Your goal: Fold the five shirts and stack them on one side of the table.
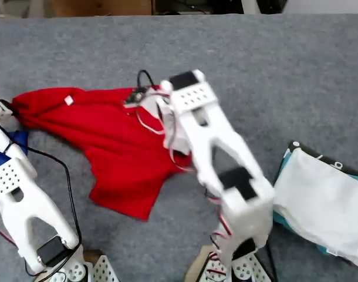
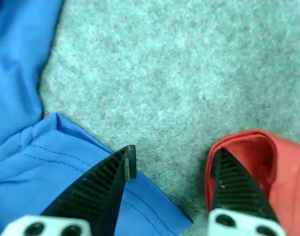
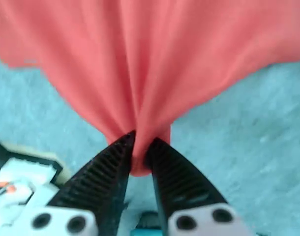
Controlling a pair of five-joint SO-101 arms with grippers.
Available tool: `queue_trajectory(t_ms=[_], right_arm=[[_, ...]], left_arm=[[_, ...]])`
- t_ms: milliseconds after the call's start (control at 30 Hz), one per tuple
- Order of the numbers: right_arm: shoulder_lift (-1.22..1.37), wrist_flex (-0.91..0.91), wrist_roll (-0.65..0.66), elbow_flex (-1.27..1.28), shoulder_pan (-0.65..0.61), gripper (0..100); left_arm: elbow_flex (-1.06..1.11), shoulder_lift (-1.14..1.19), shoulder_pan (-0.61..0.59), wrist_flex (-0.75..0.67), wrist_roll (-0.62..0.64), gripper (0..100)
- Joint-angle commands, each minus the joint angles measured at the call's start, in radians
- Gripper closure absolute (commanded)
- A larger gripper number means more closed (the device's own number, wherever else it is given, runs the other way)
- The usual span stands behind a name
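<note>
Right tool [image 3: 142, 140] pinches red shirt [image 3: 140, 59]; left tool [image 2: 175, 155] agape; blue shirt [image 2: 22, 172] cropped.

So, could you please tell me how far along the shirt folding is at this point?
Done: a folded stack with a white shirt on top sits at the right edge of the table. In hand: the right gripper is shut on the unfolded red shirt; the open left gripper hangs at its corner. Left: the red shirt and a crumpled blue shirt beside it.
</note>
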Motion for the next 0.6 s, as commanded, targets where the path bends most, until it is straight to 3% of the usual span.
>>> queue_trajectory(t_ms=[0, 167, 400, 567], right_arm=[[-0.285, -0.061, 0.037, 0.275, 0.058, 99.4], [-0.492, -0.195, 0.032, 0.524, 0.116, 95.4], [-0.575, -0.235, 0.023, 0.545, 0.124, 57.7], [-0.579, -0.235, 0.021, 0.518, 0.124, 45.8]], left_arm=[[-0.043, -0.018, -0.008, -0.009, 0.0, 75], [-0.043, -0.021, 0.009, 0.015, -0.068, 75], [-0.034, -0.048, 0.054, 0.127, -0.186, 75], [-0.028, -0.13, 0.063, 0.13, -0.327, 75]])
